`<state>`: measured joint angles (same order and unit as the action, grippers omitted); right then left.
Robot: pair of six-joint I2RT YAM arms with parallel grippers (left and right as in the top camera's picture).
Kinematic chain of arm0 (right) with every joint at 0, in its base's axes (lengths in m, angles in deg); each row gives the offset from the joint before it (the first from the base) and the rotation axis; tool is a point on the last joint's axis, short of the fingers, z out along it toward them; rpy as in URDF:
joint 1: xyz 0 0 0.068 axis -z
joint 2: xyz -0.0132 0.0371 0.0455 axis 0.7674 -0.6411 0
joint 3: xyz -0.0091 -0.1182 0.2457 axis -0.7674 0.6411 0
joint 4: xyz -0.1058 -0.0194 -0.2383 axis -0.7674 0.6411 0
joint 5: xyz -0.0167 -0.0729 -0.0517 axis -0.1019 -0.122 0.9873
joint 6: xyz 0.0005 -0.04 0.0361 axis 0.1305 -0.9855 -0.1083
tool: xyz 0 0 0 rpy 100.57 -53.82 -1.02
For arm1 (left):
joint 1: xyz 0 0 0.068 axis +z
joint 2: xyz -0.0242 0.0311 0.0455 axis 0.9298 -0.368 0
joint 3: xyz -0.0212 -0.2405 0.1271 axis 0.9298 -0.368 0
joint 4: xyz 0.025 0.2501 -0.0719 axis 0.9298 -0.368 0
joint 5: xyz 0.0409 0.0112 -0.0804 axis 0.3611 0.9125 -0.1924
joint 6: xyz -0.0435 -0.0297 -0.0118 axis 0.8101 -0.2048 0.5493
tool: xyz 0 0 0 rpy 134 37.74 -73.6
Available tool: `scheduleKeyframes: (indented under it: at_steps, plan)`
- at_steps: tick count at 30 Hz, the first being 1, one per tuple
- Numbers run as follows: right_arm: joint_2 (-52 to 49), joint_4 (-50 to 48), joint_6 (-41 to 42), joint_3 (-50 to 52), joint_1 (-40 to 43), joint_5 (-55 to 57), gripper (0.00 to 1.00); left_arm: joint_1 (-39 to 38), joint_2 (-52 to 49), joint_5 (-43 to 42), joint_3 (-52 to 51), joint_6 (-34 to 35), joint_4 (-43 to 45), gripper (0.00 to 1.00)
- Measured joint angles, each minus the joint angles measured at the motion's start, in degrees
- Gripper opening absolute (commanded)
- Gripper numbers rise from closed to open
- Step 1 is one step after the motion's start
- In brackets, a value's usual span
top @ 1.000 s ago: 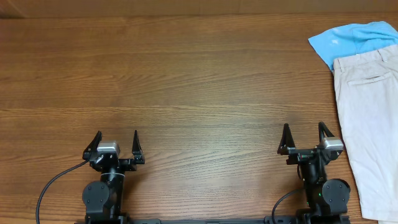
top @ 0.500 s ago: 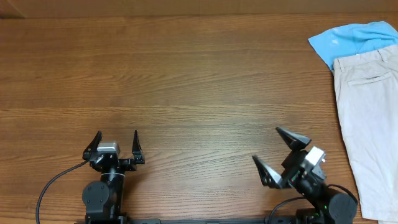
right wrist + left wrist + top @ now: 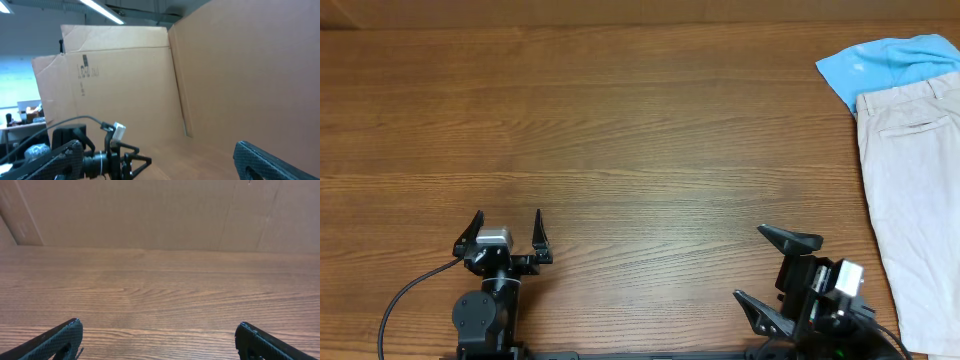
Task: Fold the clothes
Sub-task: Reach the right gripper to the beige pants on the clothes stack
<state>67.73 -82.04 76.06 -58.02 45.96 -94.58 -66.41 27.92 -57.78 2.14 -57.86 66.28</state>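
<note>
- The bench [image 3: 620, 130] is brown wood grain, with a cardboard wall [image 3: 150, 210] behind its far edge.
- The shorts [image 3: 910, 210] lie flat along the right edge, from near the far right corner down toward the near right corner. They are light beige and fairly smooth. The waistband [image 3: 910, 95] is at the far end and a slit pocket [image 3: 912, 127] sits just below it. Their right side runs out of the overhead view.
- A light blue shirt [image 3: 880, 62] is bunched in the far right corner, with the shorts' waistband lying over its near edge.
- The right gripper [image 3: 748, 262] sits at the near edge, apart from the shorts, pointing left. Its jaws are spread wide and hold nothing.
- The left gripper [image 3: 508, 215] sits at the near edge, left of centre, pointing at the far edge. Its jaws are also wide apart and empty.
</note>
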Motion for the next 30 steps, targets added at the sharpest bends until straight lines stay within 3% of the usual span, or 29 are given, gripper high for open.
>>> scheduleKeyframes:
  at_steps: [7, 13, 17, 23, 26, 30]
  plan:
    - [-6.8, 16.2, -5.9, -17.1, 0.0, 3.8, 1.0, 0.0, 0.0, 0.0, 0.0, 0.0, 0.0, 1.0]
    - [-24.5, 44.2, -17.6, -39.3, 0.0, 14.4, 1.0, 0.0, 0.0, 0.0, 0.0, 0.0, 0.0, 1.0]
    - [-40.9, 62.7, -24.5, -54.6, 0.0, 33.2, 1.0, 0.0, 0.0, 0.2, 0.0, 0.0, 0.0, 1.0]
    - [-68.4, 81.2, -29.0, -75.4, 0.9, 63.0, 1.0, 0.0, 0.0, 0.2, 0.0, 0.0, 0.0, 1.0]
    - [-80.1, 87.1, -29.9, -81.0, 1.2, 69.7, 1.0, 0.0, 0.0, 0.2, 0.0, 0.0, 0.0, 1.0]
    - [-90.1, 85.3, -30.7, -81.8, 1.2, 73.5, 1.0, 0.0, 0.0, 0.2, 0.0, 0.0, 0.0, 1.0]
